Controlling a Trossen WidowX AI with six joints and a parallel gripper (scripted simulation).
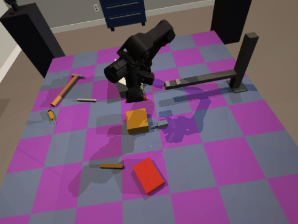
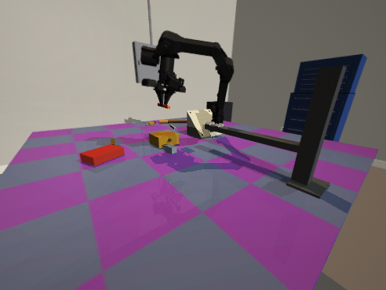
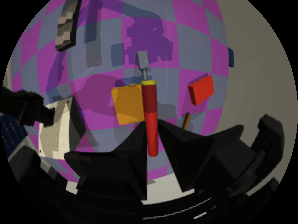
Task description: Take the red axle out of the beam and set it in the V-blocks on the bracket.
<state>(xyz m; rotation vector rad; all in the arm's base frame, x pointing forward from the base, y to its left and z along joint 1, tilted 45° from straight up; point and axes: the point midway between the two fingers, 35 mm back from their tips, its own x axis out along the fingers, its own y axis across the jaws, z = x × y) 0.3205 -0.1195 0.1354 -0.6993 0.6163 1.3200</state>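
The end effector (image 1: 136, 100) (image 2: 163, 105) (image 3: 150, 123) grips the red axle (image 1: 146, 98) (image 2: 165, 106) (image 3: 151, 112); V-blocks empty.

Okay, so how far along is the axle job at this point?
Done, it seems: the red axle is clear of the orange beam, which sits on the table.

In hand: the gripper holds the axle in the air.

Left: lay it in the V-blocks on the bracket, where none lies, open the gripper and back off.
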